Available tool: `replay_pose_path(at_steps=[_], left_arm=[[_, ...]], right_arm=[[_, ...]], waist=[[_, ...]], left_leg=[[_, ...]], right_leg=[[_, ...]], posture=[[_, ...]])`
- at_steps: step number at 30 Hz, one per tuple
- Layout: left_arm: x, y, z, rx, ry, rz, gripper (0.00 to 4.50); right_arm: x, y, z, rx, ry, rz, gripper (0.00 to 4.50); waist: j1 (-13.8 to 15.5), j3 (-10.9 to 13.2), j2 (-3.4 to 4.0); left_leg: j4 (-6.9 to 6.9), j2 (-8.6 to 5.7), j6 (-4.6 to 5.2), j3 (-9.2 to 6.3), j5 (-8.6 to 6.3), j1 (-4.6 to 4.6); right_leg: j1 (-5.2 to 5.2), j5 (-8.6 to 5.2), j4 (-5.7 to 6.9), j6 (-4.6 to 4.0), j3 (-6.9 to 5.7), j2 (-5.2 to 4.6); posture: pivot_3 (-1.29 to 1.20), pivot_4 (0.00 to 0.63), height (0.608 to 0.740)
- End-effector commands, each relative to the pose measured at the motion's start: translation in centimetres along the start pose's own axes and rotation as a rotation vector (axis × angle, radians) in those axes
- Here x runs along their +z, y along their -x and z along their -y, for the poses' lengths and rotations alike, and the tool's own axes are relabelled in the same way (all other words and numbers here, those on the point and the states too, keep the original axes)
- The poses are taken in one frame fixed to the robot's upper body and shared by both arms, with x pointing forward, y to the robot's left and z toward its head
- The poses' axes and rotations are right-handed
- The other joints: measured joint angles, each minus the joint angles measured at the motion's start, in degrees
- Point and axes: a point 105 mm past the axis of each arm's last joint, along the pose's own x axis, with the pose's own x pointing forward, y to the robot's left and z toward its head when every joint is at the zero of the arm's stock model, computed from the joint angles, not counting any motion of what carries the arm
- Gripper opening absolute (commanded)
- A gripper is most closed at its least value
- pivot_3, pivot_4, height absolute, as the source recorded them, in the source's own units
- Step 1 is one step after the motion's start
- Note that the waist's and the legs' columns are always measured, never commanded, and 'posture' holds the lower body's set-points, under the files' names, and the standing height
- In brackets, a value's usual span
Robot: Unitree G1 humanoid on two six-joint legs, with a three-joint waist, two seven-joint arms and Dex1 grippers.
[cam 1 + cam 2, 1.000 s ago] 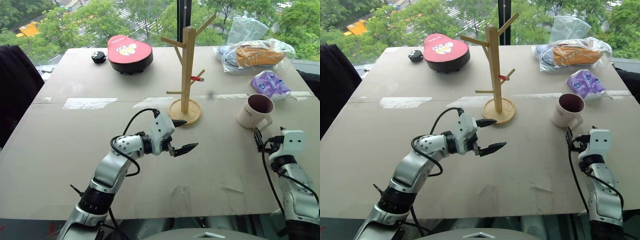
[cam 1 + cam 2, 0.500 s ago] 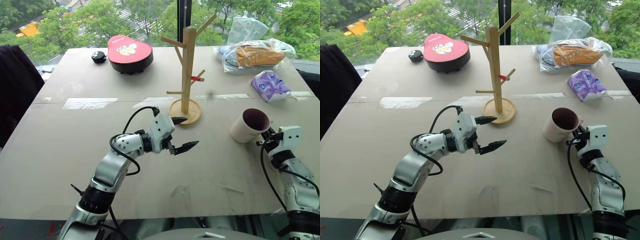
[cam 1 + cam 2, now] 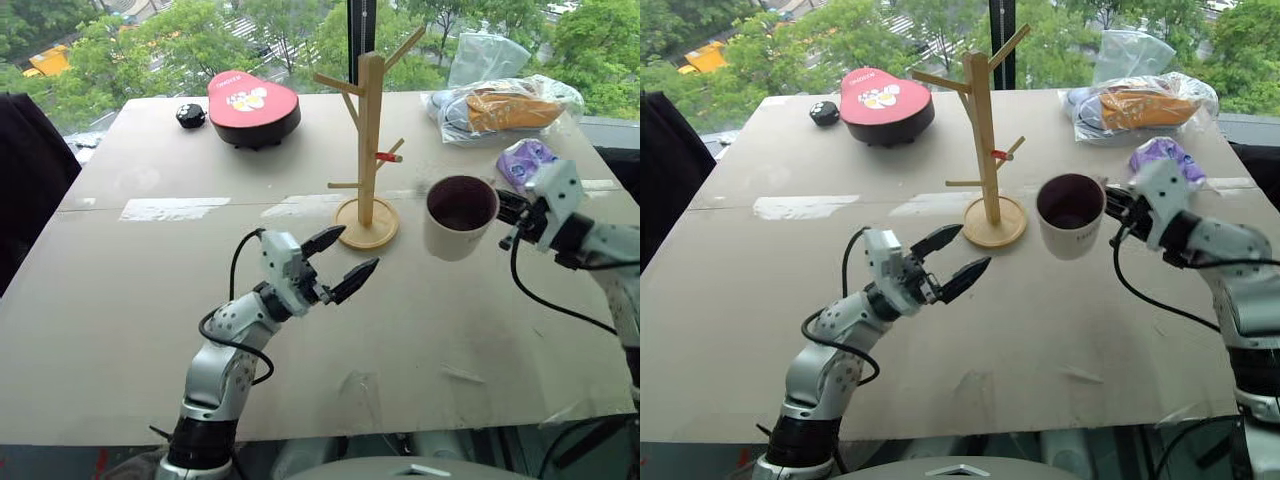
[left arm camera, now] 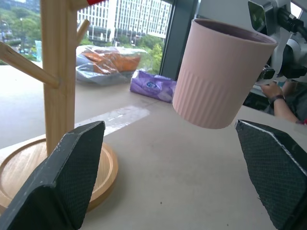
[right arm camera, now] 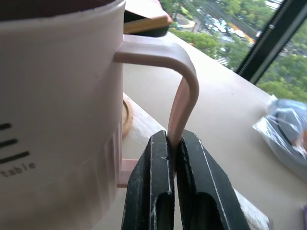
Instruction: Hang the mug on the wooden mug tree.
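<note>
- We're gripping the mug (image 3: 460,217) by its handle w/ right gripper (image 5: 173,158), fingers (image 5: 151,187) clamped on the loop.
- Mug's hanging in the air above the table (image 3: 120,300), upright, just right of the wooden mug tree (image 3: 368,150), not touching.
- Left gripper (image 3: 338,262) is hovering in front of the tree's base, fingers spread, nothing in them.

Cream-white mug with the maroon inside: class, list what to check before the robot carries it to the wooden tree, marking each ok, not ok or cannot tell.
1. Right gripper clamped on the loop handle of the cream-white ceramic mug: ok.
2. Mug off the table: ok.
3. Mug roughly upright: ok.
4. Light-wood mug tree standing upright: ok.
5. Pegs bare: ok.
6. Left gripper open, out of the mug's path: cannot tell.
</note>
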Motion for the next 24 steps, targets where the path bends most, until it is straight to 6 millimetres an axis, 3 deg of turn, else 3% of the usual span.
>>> replay_pose_path(at_steps=[1,7,14,24], left_arm=[[1.8,1.2,-0.1,0.025,-0.057,0.098,4.50],[2.3,2.0,-0.6,0.042,-0.089,0.115,4.50],[2.6,2.2,-0.5,0.006,-0.077,0.130,4.50],[3.1,1.3,-1.0,-0.028,-0.063,0.156,4.50]], right_arm=[[2.0,-1.6,-2.1,0.099,0.006,-0.001,0.03],[5.2,-2.7,-3.1,0.150,0.019,-0.024,0.03],[6.8,-2.9,-1.5,0.079,0.028,-0.139,0.03],[7.6,-3.8,0.1,0.007,0.021,-0.233,0.03]], waist=[[0.6,0.0,-0.01],[1.3,0.1,-0.05],[1.5,0.1,-0.05],[1.0,0.1,-0.04]], left_leg=[[0.00,-0.01,0.00,0.02,0.00,-0.03],[0.30,-0.07,0.04,-0.04,-0.03,-0.30],[0.42,-0.07,0.04,-0.15,-0.03,-0.38],[0.64,-0.07,0.03,-0.21,-0.03,-0.74]], right_leg=[[-0.01,0.00,-0.01,0.00,0.02,-0.02],[-0.10,0.03,-0.05,-0.01,-0.10,-0.07],[-0.11,0.10,-0.04,-0.08,-0.23,-0.05],[-0.37,0.18,-0.03,-0.08,-0.33,-0.05]], posture=[[0.00,0.150,0.740],[0.00,0.150,0.740],[0.00,0.150,0.740],[0.00,0.150,0.740]])
